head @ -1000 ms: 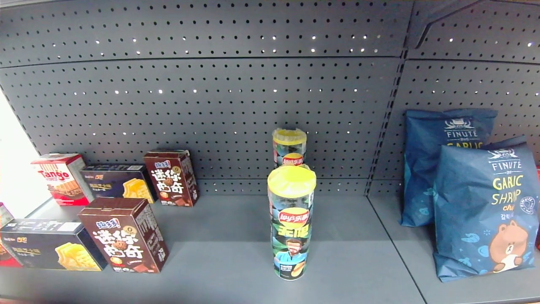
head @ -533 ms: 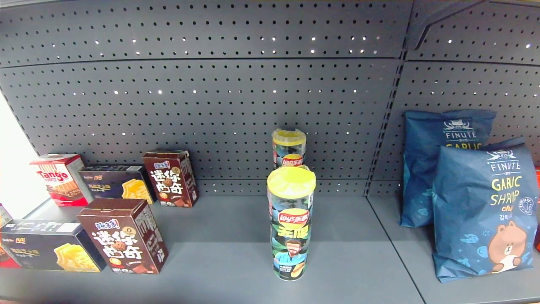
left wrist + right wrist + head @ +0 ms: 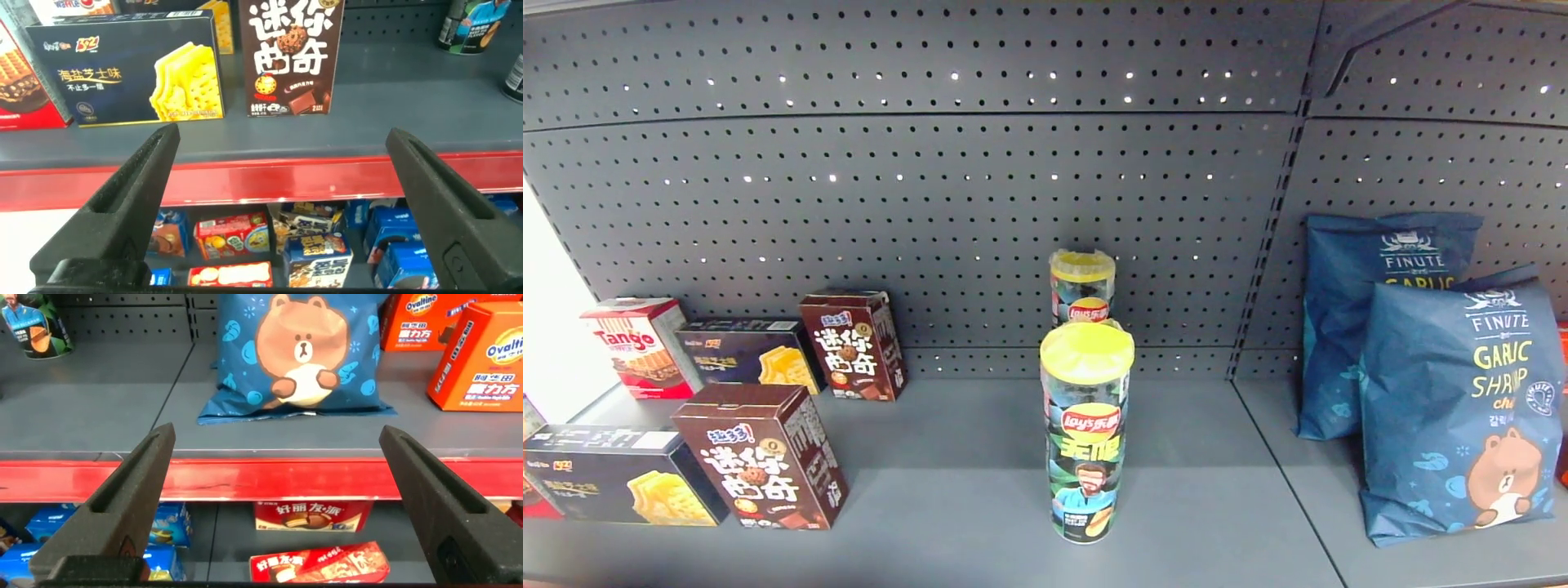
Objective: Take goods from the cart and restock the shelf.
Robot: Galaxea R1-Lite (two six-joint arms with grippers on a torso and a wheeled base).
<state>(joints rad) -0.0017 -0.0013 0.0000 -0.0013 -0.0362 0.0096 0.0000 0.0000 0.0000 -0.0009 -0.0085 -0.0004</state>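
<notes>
**Grey shelf holds three groups of goods; both claws spread wide at its front edge**

Grey metal forms the shelf (image 3: 980,498) and the pegboard (image 3: 931,204) behind it. In the head view, take the front can (image 3: 1086,433) as the dial's centre. It stands upright near the middle of the shelf with its yellow lid on, so its contents cannot be seen. At 12 o'clock, straight behind it and close to the pegboard, stands the rear can (image 3: 1082,286), also upright and lidded. Whether the two cans touch cannot be told.

Between 9 and 10 o'clock sit six closed boxes in two rows.
- **Front row:** a red box stands at the left end, a dark cracker box (image 3: 621,474) lies on its long side, and a brown cookie box (image 3: 764,457) stands upright just beside it.
- **Back row, near the pegboard:** a red wafer box (image 3: 641,343), a second cracker box (image 3: 743,351) and a second cookie box (image 3: 854,343) sit side by side.

At 3 o'clock, past the seam in the shelf floor, two sealed blue bags stand upright. The front bag (image 3: 1462,408) overlaps the rear bag (image 3: 1372,310).

The left gripper (image 3: 282,135) hangs in front of the shelf's red edge strip (image 3: 270,184). Its fingers are spread wide with nothing between them, and it faces the front cracker box and cookie box. Under the strip, a lower tier (image 3: 270,245) holds small packs and boxes.

The right gripper (image 3: 278,431) is just as wide and just as empty, and it faces the bear printed on the front bag. Orange boxes (image 3: 482,351) stand just beside that bag, on the side away from the cans.
</notes>
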